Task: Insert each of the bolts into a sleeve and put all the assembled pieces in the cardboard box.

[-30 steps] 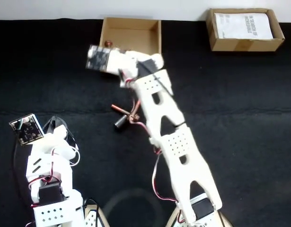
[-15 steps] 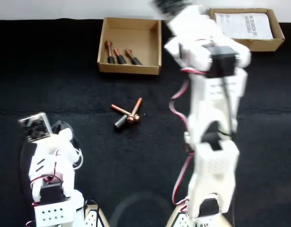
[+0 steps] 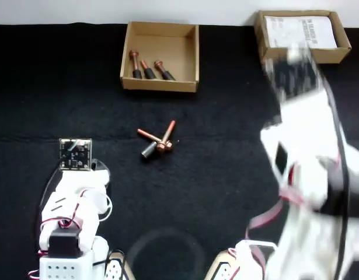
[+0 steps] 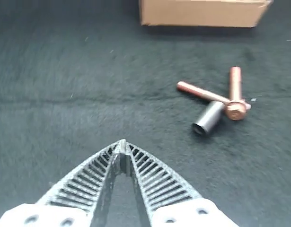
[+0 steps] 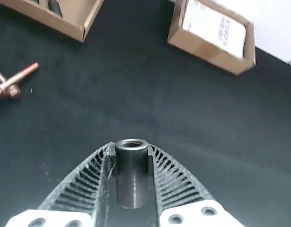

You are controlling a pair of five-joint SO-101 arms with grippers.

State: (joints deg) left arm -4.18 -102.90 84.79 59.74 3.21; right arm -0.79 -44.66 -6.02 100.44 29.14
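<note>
My right gripper (image 5: 131,146) is shut on a dark upright sleeve (image 5: 131,176), held above the mat on the right side; the right arm (image 3: 307,146) shows there in the high view. Two copper bolts (image 3: 159,137) lie crossed mid-table with a grey sleeve (image 3: 147,150) touching them. The left wrist view has the same bolts (image 4: 216,94) and sleeve (image 4: 207,117) ahead of my left gripper (image 4: 121,145), which is shut with nothing in it. The cardboard box (image 3: 128,55) at the back holds three assembled pieces (image 3: 147,69).
A second cardboard box (image 3: 302,55) with a printed sheet stands at the back right, also in the right wrist view (image 5: 211,52). The left arm (image 3: 74,198) sits at the front left. A black mat (image 3: 226,134) covers the table.
The right arm swung away from the cardboard box to the right side and drew back, uncovering three pieces in the box. The left arm shifted slightly right and back.
</note>
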